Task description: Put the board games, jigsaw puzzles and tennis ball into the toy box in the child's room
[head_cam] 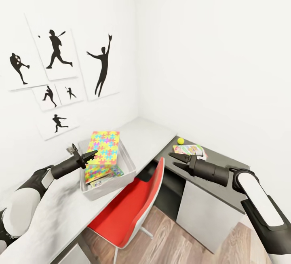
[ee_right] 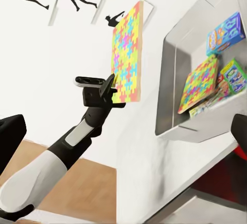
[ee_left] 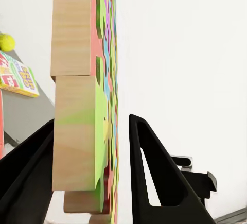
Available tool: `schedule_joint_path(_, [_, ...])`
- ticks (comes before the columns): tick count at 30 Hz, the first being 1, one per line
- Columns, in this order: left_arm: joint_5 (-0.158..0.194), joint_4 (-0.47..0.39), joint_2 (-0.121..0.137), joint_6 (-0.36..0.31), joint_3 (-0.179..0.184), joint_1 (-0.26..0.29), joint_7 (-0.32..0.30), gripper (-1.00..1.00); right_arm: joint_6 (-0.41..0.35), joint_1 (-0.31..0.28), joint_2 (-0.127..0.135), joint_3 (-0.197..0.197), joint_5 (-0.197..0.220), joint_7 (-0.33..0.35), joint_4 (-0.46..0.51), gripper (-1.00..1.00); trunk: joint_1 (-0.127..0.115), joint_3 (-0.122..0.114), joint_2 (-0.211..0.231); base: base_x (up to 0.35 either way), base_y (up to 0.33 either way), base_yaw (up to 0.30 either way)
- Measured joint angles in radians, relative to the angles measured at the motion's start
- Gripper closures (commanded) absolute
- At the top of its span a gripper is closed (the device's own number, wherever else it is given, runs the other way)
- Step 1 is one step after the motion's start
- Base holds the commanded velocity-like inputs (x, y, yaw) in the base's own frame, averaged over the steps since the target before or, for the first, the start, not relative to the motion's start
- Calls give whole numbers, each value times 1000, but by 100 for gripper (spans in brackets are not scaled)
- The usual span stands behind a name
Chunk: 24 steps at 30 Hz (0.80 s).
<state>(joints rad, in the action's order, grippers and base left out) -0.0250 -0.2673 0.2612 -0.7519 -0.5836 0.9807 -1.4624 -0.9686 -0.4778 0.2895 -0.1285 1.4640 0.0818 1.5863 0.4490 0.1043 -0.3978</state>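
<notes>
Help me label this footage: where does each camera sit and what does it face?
Head: high, looking down at the pale grey desk; both arms show.
Left wrist: along the left end effector, edge-on to its multicolour puzzle square.
Right wrist: across to the left arm; right end effector's tips at the edges.
Shared: that puzzle, above the grey bin.

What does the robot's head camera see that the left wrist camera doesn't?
Head view, not the wrist one: red chair, toy box, wall pictures, right gripper. Left wrist view, not the head one: the jigsaw puzzle's wooden back, close up. Both: that puzzle in the left gripper, the tennis ball, and a board game beside it.
</notes>
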Motion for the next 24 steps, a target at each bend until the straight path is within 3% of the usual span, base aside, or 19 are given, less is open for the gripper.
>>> schedule_joint_path(10, [1, 0, 2, 0, -1, -2, 1, 100, 0, 0, 0, 0, 0, 0, 1, -100, 0, -7, 0, 41, -151, 239])
schedule_joint_path(24, [0, 2, 2, 0, -2, -3, 4, 100, -1, 1, 0, 0, 1, 5, 2, -100, 0, -8, 0, 38, -179, 18])
